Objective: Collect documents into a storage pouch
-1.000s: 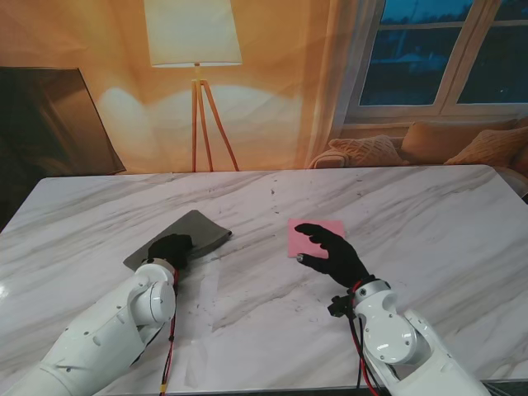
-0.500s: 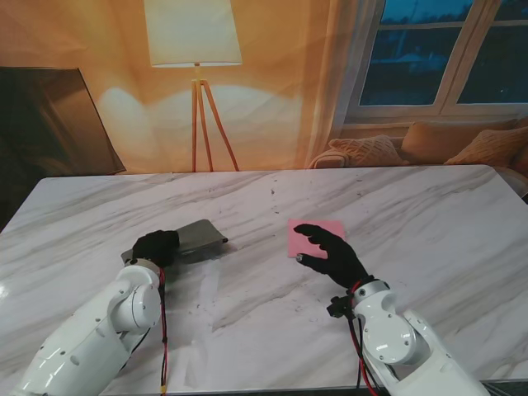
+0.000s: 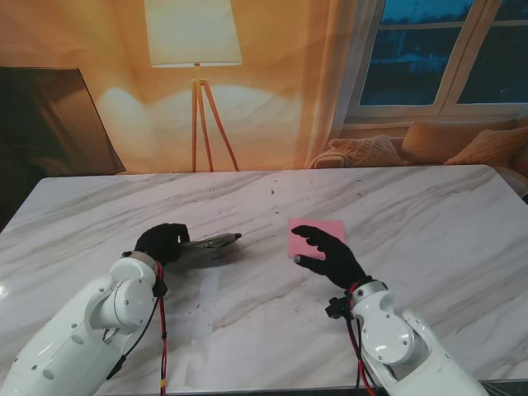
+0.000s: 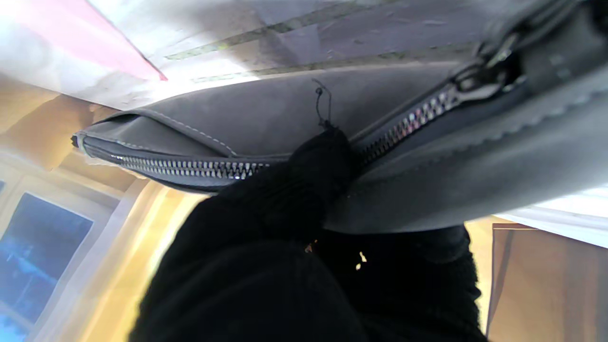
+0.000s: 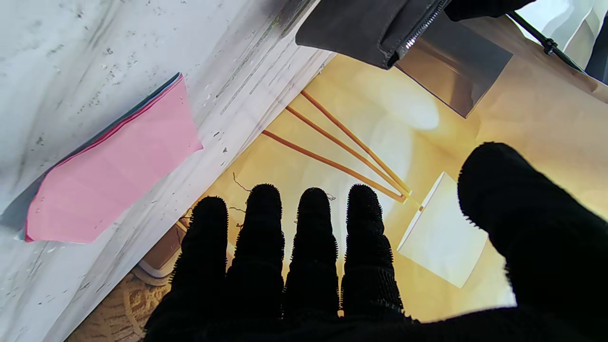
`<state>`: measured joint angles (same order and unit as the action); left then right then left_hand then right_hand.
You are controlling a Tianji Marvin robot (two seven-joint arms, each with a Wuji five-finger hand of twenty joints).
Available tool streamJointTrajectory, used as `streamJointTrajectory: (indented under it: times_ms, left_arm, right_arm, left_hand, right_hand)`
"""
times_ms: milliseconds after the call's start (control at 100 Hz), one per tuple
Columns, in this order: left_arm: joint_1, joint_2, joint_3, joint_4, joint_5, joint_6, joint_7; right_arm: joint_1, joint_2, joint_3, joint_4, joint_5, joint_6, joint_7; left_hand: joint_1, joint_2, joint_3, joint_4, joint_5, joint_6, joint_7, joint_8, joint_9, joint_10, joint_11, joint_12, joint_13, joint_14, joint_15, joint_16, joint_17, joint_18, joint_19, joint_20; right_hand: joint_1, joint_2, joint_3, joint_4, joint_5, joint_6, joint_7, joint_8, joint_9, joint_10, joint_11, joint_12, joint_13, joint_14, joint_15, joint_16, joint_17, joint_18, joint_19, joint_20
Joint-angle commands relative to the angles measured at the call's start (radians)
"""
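- The grey pouch (image 3: 208,244) is gripped by the left robot hand (image 3: 162,242) at its near-left end; the rest of it juts out toward 3 o'clock from that hand, tipped up on edge so the stand view sees it as a thin sliver over the counter (image 3: 429,214).
- In the left wrist view the pouch (image 4: 266,114) fills the frame, its metal zipper (image 4: 190,167) running along the edge, with black-gloved fingers (image 4: 313,166) clamped over the zipper line. Whether the zipper is parted I cannot tell for certain.
- The pink documents (image 3: 316,232) lie flat on the counter, at about 3 o'clock from the pouch and well apart from it.
- The right robot hand (image 3: 327,252) hovers with fingers spread and nothing held, just at the near edge of the pink stack, which sits at about 11 o'clock from its palm. Contact with the paper cannot be judged.
- The right wrist view shows the pink sheet (image 5: 114,175) on top of a thin stack with darker edges peeking out, the fingers (image 5: 313,247) extended side by side and the thumb apart.
- No brand, label or readable writing appears on the pouch or the papers.
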<state>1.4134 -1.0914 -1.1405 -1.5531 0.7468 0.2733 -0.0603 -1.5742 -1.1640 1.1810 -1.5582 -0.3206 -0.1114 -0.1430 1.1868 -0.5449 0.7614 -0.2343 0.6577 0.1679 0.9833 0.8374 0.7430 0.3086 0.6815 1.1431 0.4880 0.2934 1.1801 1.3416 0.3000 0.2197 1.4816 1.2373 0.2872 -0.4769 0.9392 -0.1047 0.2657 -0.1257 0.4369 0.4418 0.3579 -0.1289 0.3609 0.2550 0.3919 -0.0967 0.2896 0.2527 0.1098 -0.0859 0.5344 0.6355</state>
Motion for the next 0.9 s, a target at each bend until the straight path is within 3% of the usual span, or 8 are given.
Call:
streamJointTrajectory:
  times_ms: [0, 360, 450, 670, 890]
  left_arm:
    - [0.005, 0.002, -0.004, -0.039, -0.006, -0.01, -0.034]
    - [0.022, 0.011, -0.008, -0.133, -0.073, -0.032, -0.117]
    - [0.024, 0.01, 0.001, -0.148, -0.093, -0.029, -0.124]
    - [0.015, 0.012, 0.035, -0.165, -0.149, -0.021, -0.158]
    - [-0.004, 0.013, 0.066, -0.168, -0.205, -0.022, -0.186]
  right_arm:
    - [-0.002, -0.001, -0.002, -0.004, 0.001, 0.01, 0.015]
    - [0.002, -0.001, -0.006, 0.002, -0.011, 0.003, 0.006]
    - [0.002, 0.0, -0.008, 0.002, -0.021, 0.004, 0.006]
    - [0.002, 0.004, -0.013, 0.0, -0.056, 0.008, 0.003]
    - [0.01, 0.004, -0.025, 0.011, -0.11, 0.008, -0.025]
  left_hand:
    - [0.092, 0.098, 0.012, 0.028, 0.134, -0.006, 0.155, 0.098, 0.075, 0.026, 0.041, 0.046, 0.064, 0.029, 0.07, 0.021, -0.029, -0.039, -0.002, 0.053]
    - [0.076, 0.096, 0.016, 0.027, 0.13, -0.013, 0.146, 0.1, 0.082, 0.02, 0.036, 0.051, 0.064, 0.031, 0.072, 0.018, -0.03, -0.043, -0.004, 0.06]
    - [0.072, 0.092, 0.02, 0.027, 0.13, -0.015, 0.144, 0.099, 0.086, 0.018, 0.035, 0.052, 0.066, 0.033, 0.073, 0.019, -0.03, -0.044, -0.001, 0.064]
    - [0.059, 0.078, 0.044, 0.025, 0.133, -0.015, 0.143, 0.097, 0.101, 0.02, 0.034, 0.059, 0.079, 0.038, 0.083, 0.019, -0.016, -0.043, 0.009, 0.073]
    - [0.041, 0.06, 0.083, 0.018, 0.14, -0.012, 0.144, 0.098, 0.118, 0.026, 0.038, 0.065, 0.094, 0.045, 0.097, 0.018, -0.001, -0.039, 0.02, 0.081]
  right_hand:
    - [-0.022, 0.011, -0.018, 0.012, -0.009, -0.011, 0.0, 0.005, -0.023, -0.011, -0.004, 0.006, -0.016, -0.017, -0.014, 0.007, 0.004, -0.02, 0.007, 0.013]
    - [0.002, -0.019, 0.003, 0.008, -0.011, 0.0, 0.008, 0.008, -0.02, 0.004, 0.016, 0.014, -0.016, -0.024, -0.003, 0.007, -0.005, -0.07, -0.022, -0.01]
    - [0.017, -0.049, 0.044, -0.003, 0.023, 0.011, 0.053, 0.029, -0.002, 0.02, 0.075, 0.071, -0.005, -0.024, 0.014, 0.01, 0.003, -0.063, -0.011, -0.018]
    - [0.054, -0.108, 0.108, -0.015, 0.081, 0.004, 0.103, 0.064, 0.07, 0.028, 0.092, 0.127, 0.025, -0.02, 0.035, 0.023, 0.001, -0.024, 0.028, -0.004]
    - [0.119, -0.286, 0.222, -0.056, 0.052, 0.032, 0.093, 0.071, 0.052, 0.05, 0.116, 0.142, 0.068, -0.016, 0.092, 0.064, 0.032, -0.014, 0.117, 0.04]
